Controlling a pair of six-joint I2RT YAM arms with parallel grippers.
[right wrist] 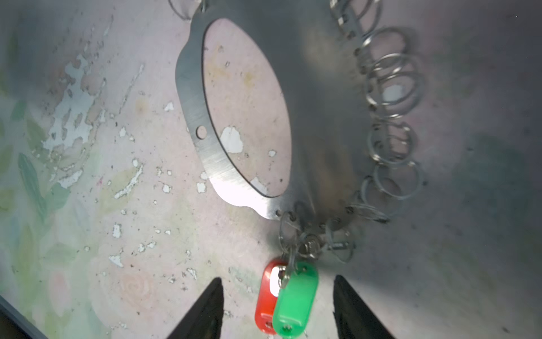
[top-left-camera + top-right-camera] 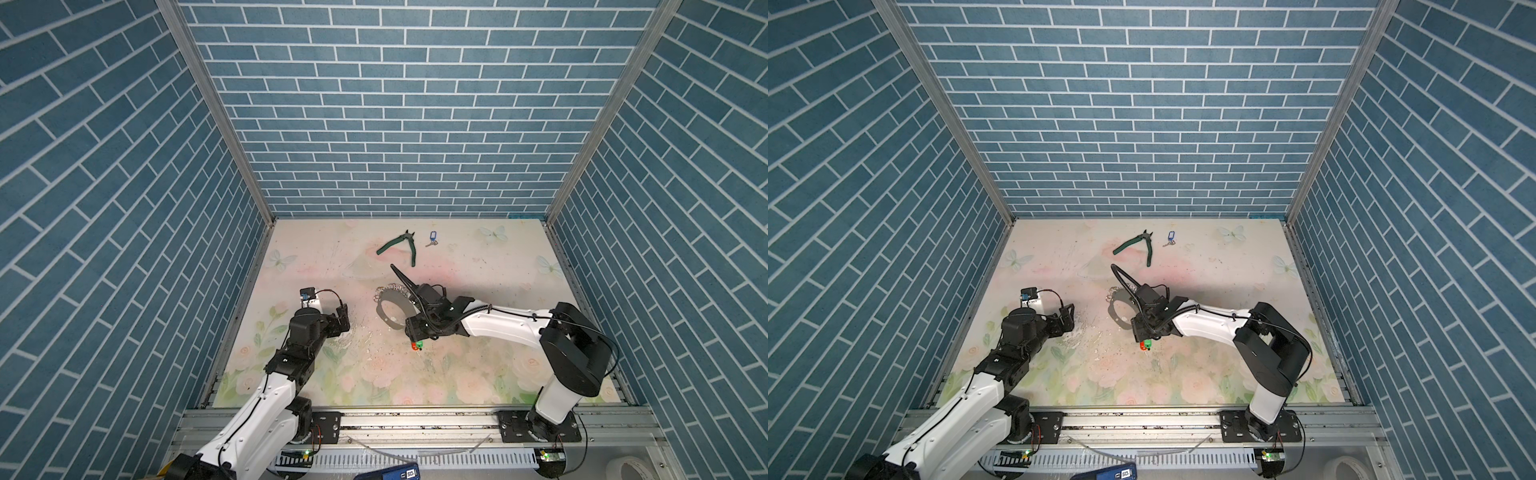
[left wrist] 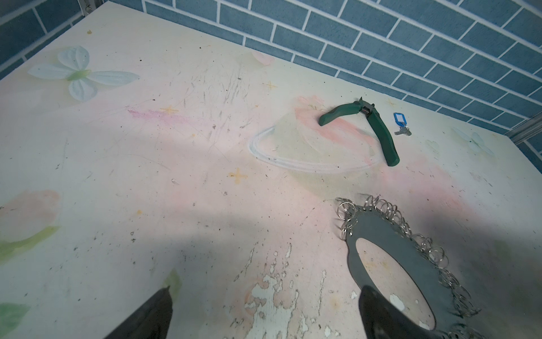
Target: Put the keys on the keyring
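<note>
The keys (image 2: pixel 432 239) (image 2: pixel 1170 239), a small silvery key on a blue tag, lie at the back of the table, far from both grippers; the left wrist view shows them (image 3: pixel 400 123) too. The keyring (image 2: pixel 388 311) (image 2: pixel 1119 311), a flat grey oval hoop edged with small metal rings, lies mid-table. A red tag (image 1: pixel 265 296) and a green tag (image 1: pixel 296 302) hang from its near end. My right gripper (image 1: pixel 278 281) stands over these tags, fingers apart on either side, touching neither. My left gripper (image 3: pixel 265 293) is wide open and empty, left of the keyring (image 3: pixel 360 232).
Green-handled pliers (image 2: pixel 399 245) (image 3: pixel 381 138) lie spread open just left of the keys. Blue brick-pattern walls close the table on three sides. A metal rail (image 2: pixel 415 419) runs along the front edge.
</note>
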